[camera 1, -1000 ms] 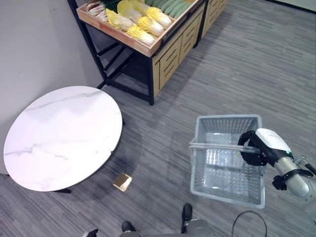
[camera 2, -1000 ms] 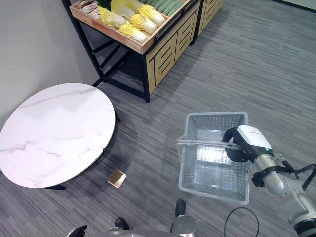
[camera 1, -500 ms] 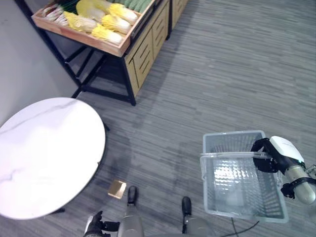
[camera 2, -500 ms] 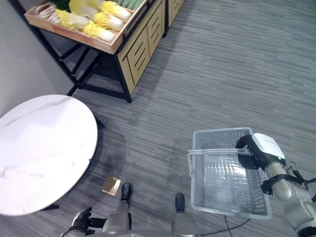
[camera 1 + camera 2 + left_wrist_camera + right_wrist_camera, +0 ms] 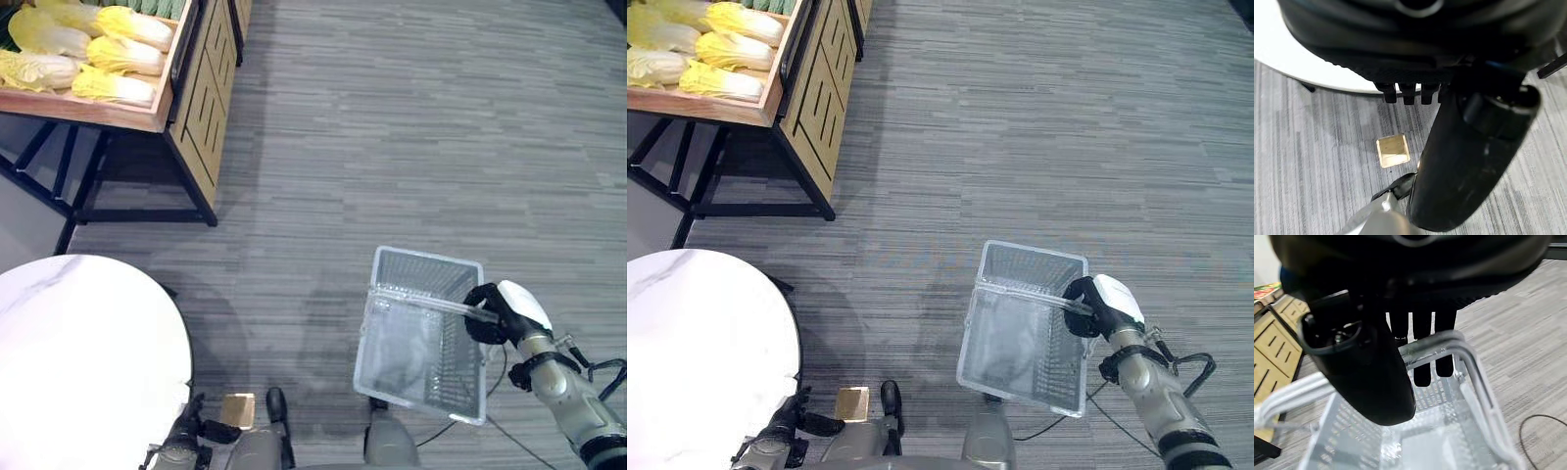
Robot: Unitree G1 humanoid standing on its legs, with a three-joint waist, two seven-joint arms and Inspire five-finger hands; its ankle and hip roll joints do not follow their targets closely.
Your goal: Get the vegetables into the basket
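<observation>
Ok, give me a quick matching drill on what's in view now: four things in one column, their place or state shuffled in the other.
Things:
1. basket
2. cabbages
3. round table
4. small brass plate

Place or state:
A. lying on the floor by the round table's edge
B. in the wooden tray on the rack, far left
C. hanging by its handle from the right hand, nothing in it
D. white marble top, nothing on it, near left

Pairs: 1-C, 2-B, 3-D, 4-A
</observation>
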